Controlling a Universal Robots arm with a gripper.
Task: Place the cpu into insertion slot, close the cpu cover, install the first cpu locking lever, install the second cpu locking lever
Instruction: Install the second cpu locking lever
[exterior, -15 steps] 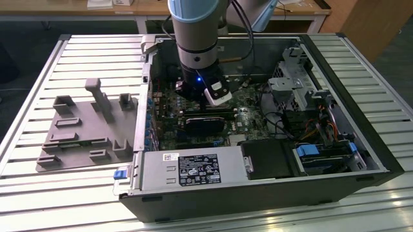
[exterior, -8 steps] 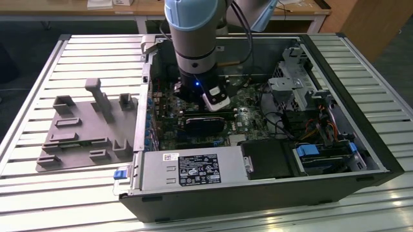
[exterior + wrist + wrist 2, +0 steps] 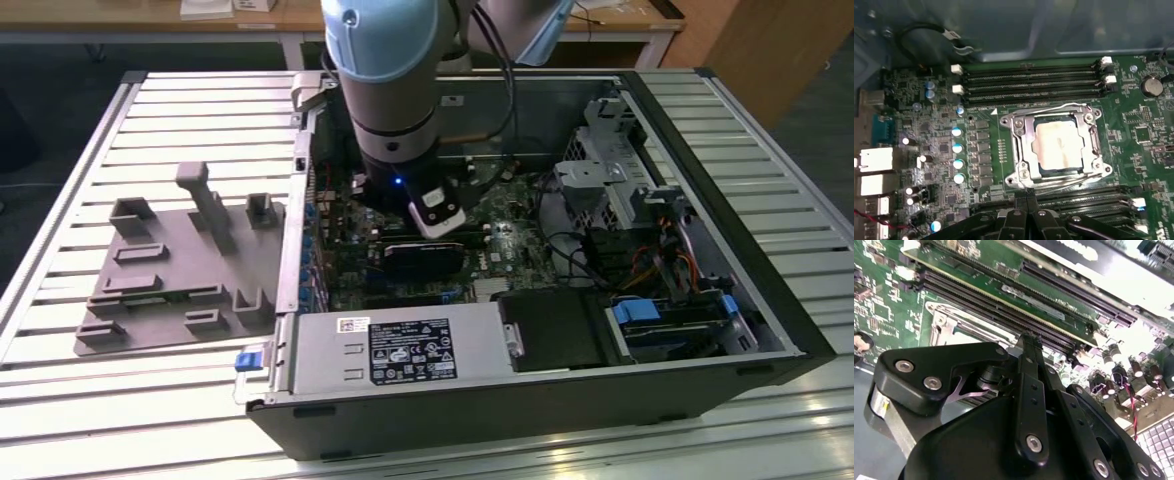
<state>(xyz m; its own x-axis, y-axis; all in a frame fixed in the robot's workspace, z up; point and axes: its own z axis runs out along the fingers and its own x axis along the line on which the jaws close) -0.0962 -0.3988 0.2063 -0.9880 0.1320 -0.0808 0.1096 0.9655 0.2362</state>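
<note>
In the first wrist view the cpu (image 3: 1056, 145) shows its pale tan face, lying flat in the insertion slot (image 3: 1043, 169) on the green board. The silver cpu cover (image 3: 1021, 137) lies down over it, framing the chip. Thin wire levers run along two opposite sides of the cover: one (image 3: 1054, 106) on the memory-slot side, the other (image 3: 1074, 181) on the gripper's side. My gripper (image 3: 1026, 196) is shut, its black fingertips pressed together just off the cover's edge, beside the end of the nearer lever. The second wrist view shows the joined gripper (image 3: 1029, 338) beside the cover's corner (image 3: 941, 322).
Long memory slots (image 3: 1029, 82) flank the socket on both sides, and upright capacitors (image 3: 957, 155) stand close by. In the exterior view the arm (image 3: 387, 90) reaches down into the open case, near a black card (image 3: 420, 258), the power supply (image 3: 400, 350) and a drive cage (image 3: 627, 190). A grey fixture (image 3: 174, 260) lies outside.
</note>
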